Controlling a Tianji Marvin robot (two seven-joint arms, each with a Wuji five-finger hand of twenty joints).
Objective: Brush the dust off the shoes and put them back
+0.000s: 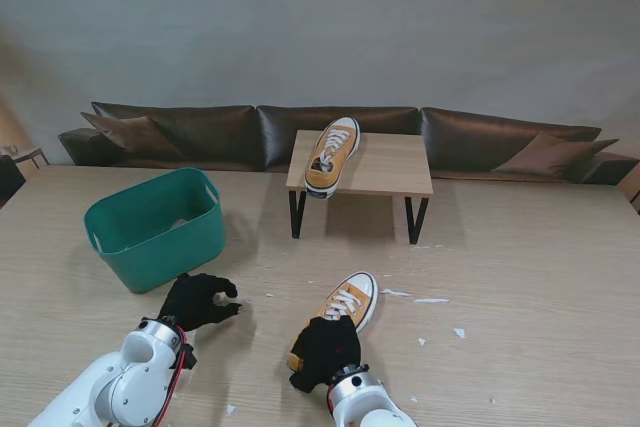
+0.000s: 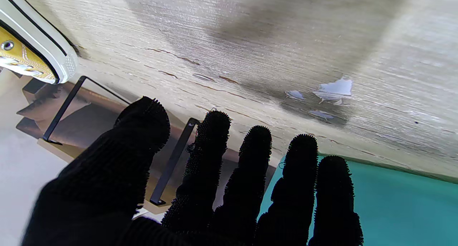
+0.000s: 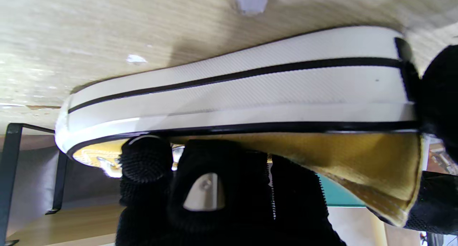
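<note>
Right hand (image 1: 325, 350), black-gloved: nearest to me, closed around the heel end of the near shoe (image 1: 343, 310), fingers (image 3: 145, 160) pressed against its yellow canvas side just over the white sole band. Near shoe: yellow low sneaker, white toe cap and laces, sole on the wooden table (image 1: 540, 277); long axis runs from the heel at the hand, toe pointing away from me and slightly to the right. Left hand (image 1: 198, 301), black-gloved: left of the near shoe, apart from it, fingers (image 2: 205, 146) spread, holding nothing. Paper scraps (image 1: 431, 300): white bits scattered on the table right of the near shoe. Green tub (image 1: 157, 227): farther, at left, beyond the left hand. Small stand (image 1: 372, 163): wooden top, black legs, farther still, centre. Far shoe (image 1: 333, 155): matching sneaker on the stand's left part, toe pointing away from me and slightly right, heel overhanging the near edge. Brown sofa (image 1: 480, 137): behind the table.
</note>
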